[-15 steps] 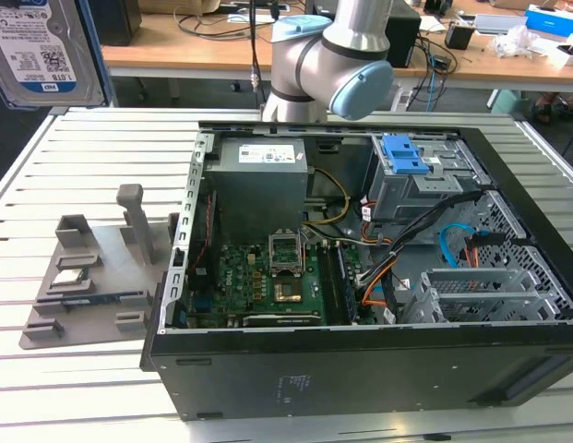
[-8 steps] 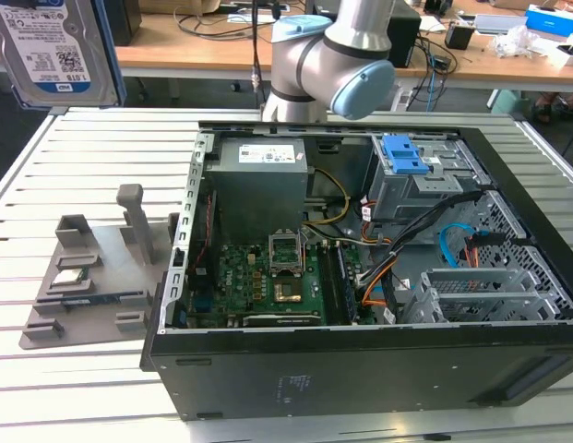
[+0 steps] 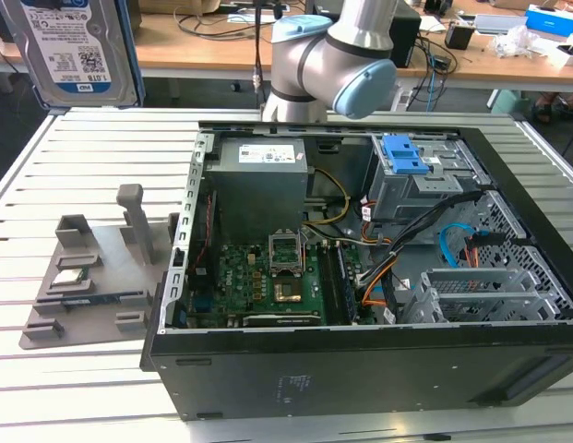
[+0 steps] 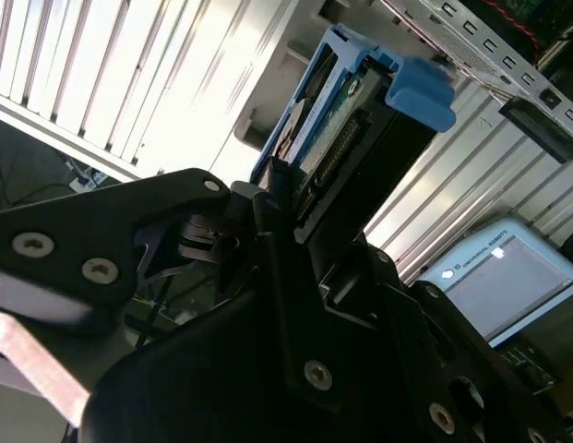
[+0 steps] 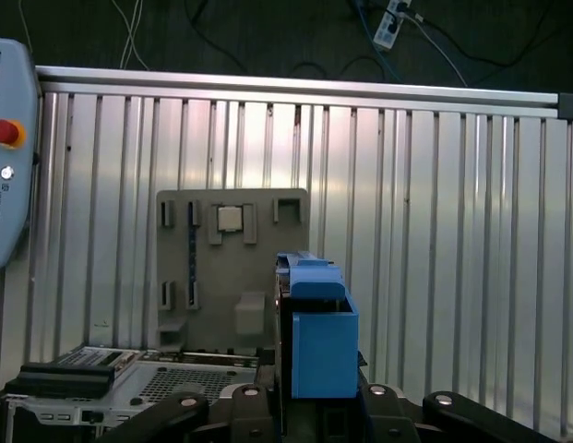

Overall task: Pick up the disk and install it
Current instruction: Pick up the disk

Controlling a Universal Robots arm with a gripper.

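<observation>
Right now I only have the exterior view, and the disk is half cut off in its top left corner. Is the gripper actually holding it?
Observer: Yes. In the first wrist view the gripper is shut on the disk, clamped on its blue frame.
Operator: Anything plugged into it?
Observer: No. The second wrist view shows its connector edge bare.
Operator: Is it over the case?
Observer: Seemingly not. Seen along the gripper, it lines up with the tray's edge; the case sits off to one side.
</observation>
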